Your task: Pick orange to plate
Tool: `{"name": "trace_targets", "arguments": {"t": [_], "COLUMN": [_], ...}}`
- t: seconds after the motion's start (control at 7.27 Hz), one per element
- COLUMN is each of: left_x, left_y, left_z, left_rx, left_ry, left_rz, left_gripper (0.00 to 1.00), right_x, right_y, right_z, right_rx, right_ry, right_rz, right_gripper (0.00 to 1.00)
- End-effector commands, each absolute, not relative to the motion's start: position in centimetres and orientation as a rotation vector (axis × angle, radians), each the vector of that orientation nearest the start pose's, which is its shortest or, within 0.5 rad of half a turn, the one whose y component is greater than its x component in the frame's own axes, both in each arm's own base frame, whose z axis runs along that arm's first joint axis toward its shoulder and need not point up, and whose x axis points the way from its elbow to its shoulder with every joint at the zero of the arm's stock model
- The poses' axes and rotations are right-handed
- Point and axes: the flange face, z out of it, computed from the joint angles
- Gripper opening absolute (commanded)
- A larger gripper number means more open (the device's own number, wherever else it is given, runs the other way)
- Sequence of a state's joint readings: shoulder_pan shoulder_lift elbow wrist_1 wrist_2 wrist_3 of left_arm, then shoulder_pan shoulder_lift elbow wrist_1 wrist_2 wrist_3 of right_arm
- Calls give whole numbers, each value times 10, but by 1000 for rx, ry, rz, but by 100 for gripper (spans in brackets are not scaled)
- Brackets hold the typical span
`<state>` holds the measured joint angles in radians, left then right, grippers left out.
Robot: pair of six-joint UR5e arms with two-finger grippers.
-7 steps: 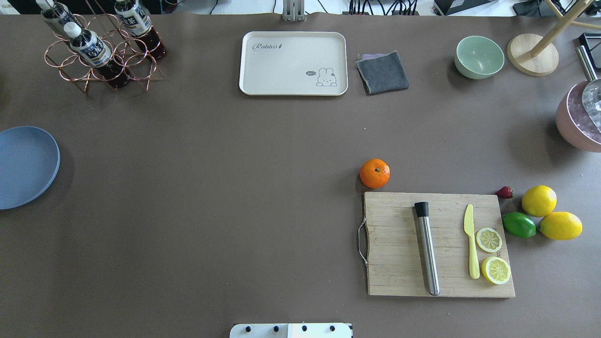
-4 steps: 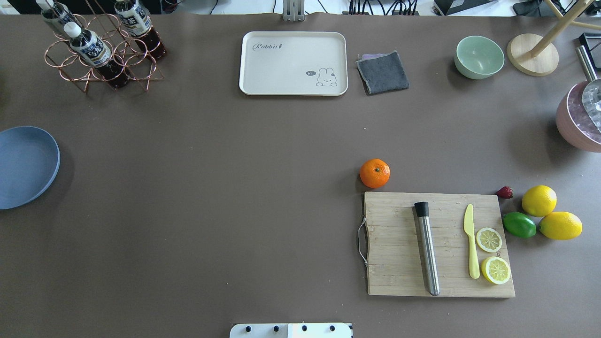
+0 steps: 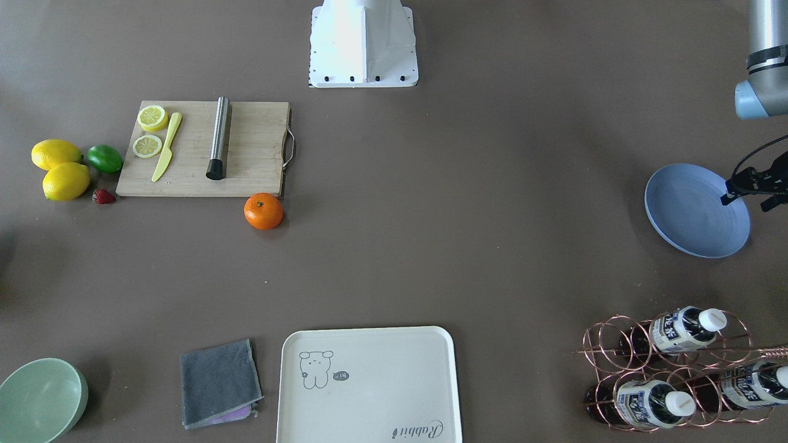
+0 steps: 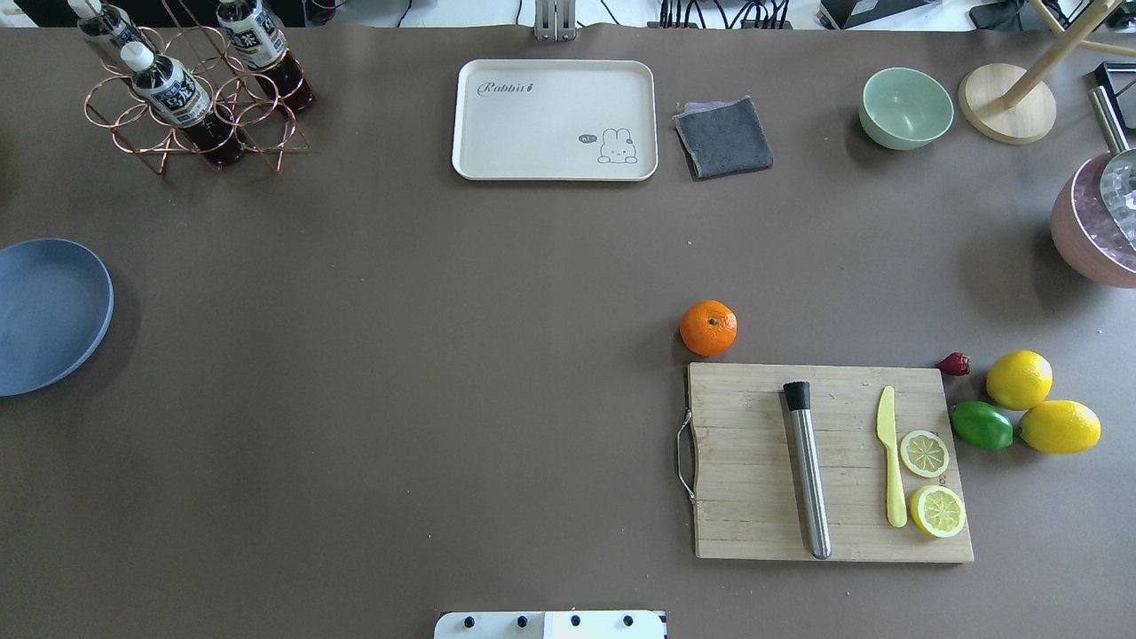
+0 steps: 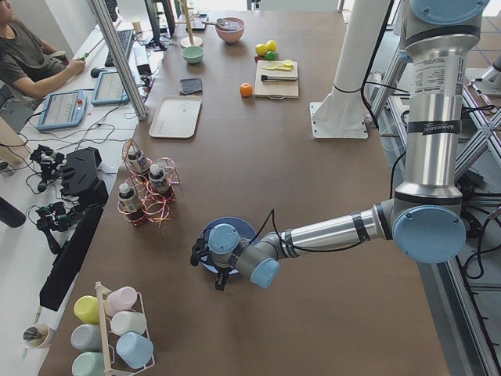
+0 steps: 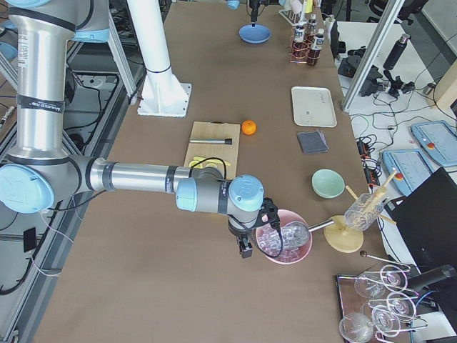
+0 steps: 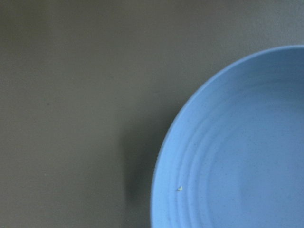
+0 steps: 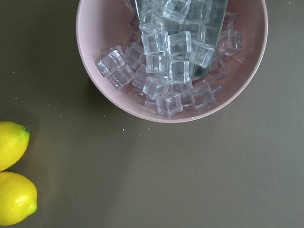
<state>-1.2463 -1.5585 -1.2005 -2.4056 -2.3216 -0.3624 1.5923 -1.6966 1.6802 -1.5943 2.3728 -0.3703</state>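
Orange [image 4: 708,327] is sitting on the brown table, just beside the far corner of the wooden cutting board [image 4: 754,497] at its handle end, stem dimple facing up. Nothing is gripping it. Blue plate [image 4: 44,315] is lying at the robot's left end of the table, well apart from the orange, w/ nothing on it.

Left gripper [image 5: 219,278] is hanging over the plate; its wrist cam is looking down on the plate's rim and bare table. Jaws are spread open. Right gripper [image 6: 243,246] is hovering at the opposite end, next to the pink bowl [image 8: 88,42] of ice cubes [image 8: 168,61]. It's showing only in the side view, and it's open too.

On the board, a steel muddler [image 4: 808,470], a yellow knife [image 4: 890,461] and two lemon halves [image 4: 924,453] are lying. Past the board's right edge, two lemons [image 4: 1019,379], a lime [image 4: 981,425] and a strawberry [image 4: 955,363] are sitting close together. Along the far side: bottle rack [image 4: 191,106], cream tray [image 4: 555,120], grey cloth [image 4: 723,136], pale-green bowl [image 4: 905,106].
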Motion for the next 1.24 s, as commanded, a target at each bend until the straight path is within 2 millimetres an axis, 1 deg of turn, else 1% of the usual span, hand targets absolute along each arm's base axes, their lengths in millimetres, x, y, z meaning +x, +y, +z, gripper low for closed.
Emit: {"name": "trace_targets", "arguments": {"t": [0.0,0.14,0.28,0.41,0.55,0.69,0.83,0.96,1.1], "left_x": [93,93,93,94,96,101,109,118,154], "left_y": [-475,-476,-476,-477,-481,-486,-490,-504,-499], "left_z": [758,757,757,752,737,703,653,596,548], "left_rx": [148,144,144,147,170,169,144,142,124], "left_ry": [841,845,845,851,865,943,1051,1101,1143], "left_rz": [123,110,106,103,114,98,55,-42,-32], "left_gripper": [49,25,0,0,0,0,0,0,0], "right_x": [72,71,72,71,70,64,58,36,9], "right_y": [-435,-436,-436,-438,-441,-447,-459,-465,-484], "right_z": [662,657,656,654,649,634,612,590,553], "right_rx": [125,133,134,139,146,170,182,168,167], "right_ry": [-798,-791,-789,-794,-793,-789,-791,-797,-811], "right_rz": [-315,-320,-320,-320,-326,-347,-318,-292,-252], "right_gripper": [100,100,100,100,100,100,100,100,100]}}
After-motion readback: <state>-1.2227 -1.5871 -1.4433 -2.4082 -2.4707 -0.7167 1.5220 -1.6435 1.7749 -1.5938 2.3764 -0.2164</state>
